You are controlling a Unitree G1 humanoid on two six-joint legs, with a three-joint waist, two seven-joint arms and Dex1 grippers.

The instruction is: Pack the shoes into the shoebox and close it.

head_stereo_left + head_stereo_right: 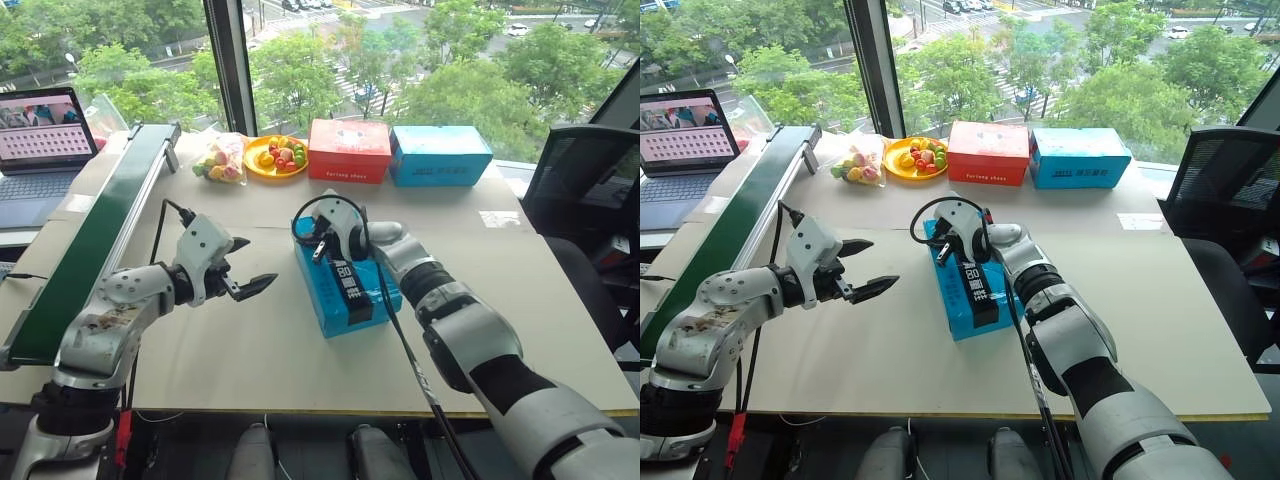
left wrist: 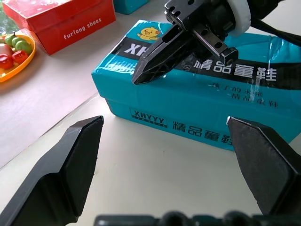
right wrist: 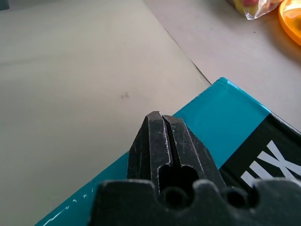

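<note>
The shoebox (image 1: 322, 288) is blue with a black strip label and lies in the middle of the table with its lid down flat. The shoes are hidden from view. My right gripper (image 1: 320, 250) is shut with nothing in it. Its tip sits on or just above the lid near the box's far left corner, which shows up close in the right wrist view (image 3: 162, 118) and in the left wrist view (image 2: 146, 70). My left gripper (image 1: 255, 265) hangs open and empty a little to the left of the box, pointing at its side wall (image 2: 197, 120).
At the back of the table stand a red box (image 1: 349, 150), a plain blue box (image 1: 440, 155), a yellow plate of fruit (image 1: 277, 157) and a bag of fruit (image 1: 222, 160). A green conveyor (image 1: 90, 250) and a laptop (image 1: 40, 140) are on the left, and a black chair (image 1: 580, 180) is on the right.
</note>
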